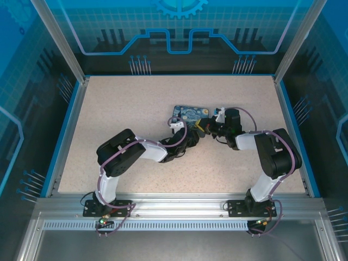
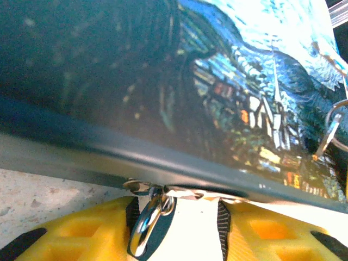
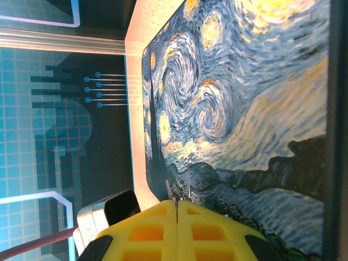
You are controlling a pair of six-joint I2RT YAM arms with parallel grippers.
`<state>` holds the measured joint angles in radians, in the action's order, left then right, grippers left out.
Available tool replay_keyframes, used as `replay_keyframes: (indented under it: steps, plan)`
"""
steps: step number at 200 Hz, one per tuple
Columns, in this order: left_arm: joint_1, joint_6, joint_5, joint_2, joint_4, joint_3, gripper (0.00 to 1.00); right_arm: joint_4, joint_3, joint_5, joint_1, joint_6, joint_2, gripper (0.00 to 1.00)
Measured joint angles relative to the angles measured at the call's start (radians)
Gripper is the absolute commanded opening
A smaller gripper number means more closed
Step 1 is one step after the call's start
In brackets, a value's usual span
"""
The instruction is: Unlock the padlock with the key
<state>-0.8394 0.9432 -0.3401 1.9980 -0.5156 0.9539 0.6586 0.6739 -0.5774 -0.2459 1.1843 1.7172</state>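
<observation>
Key can't be picked out for certain, so check these spots. The blue swirl-printed box (image 1: 186,112) lies flat near the middle of the table (image 1: 125,109), and both your claws meet at its near edge. Your left gripper (image 1: 194,132) comes in from the left. In its wrist view the yellow pads (image 2: 70,234) stand parted under the box's rim. A shiny metal loop (image 2: 145,225) hangs in the gap from a crumpled silvery bit on that rim, close to the left-hand pad; contact unclear. A second metal ring (image 2: 333,128) sits at the box's right side. Your right gripper (image 1: 203,124) comes in from the right, its pads (image 3: 217,234) pressed together with only a hairline seam. A thin pale sliver (image 3: 172,190) pokes up just past the seam against the print, too small to tell if it's the key. Padlock body not identifiable.
</observation>
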Motion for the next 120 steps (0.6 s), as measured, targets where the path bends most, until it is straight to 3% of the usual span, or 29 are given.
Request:
replay_keyframes:
  steps: [47, 102, 120]
  plan:
    - [-0.002, 0.0, -0.016, 0.0, -0.013, -0.011, 0.39, 0.0, 0.0, 0.0, 0.0, 0.0, 0.0, 0.0]
    - [-0.003, 0.0, -0.039, 0.0, -0.049, -0.043, 0.23, 0.0, 0.0, 0.0, 0.0, 0.0, 0.0, 0.0]
    - [-0.005, -0.002, -0.038, 0.0, -0.067, -0.048, 0.13, -0.001, 0.0, -0.002, 0.0, 0.0, 0.0, 0.0]
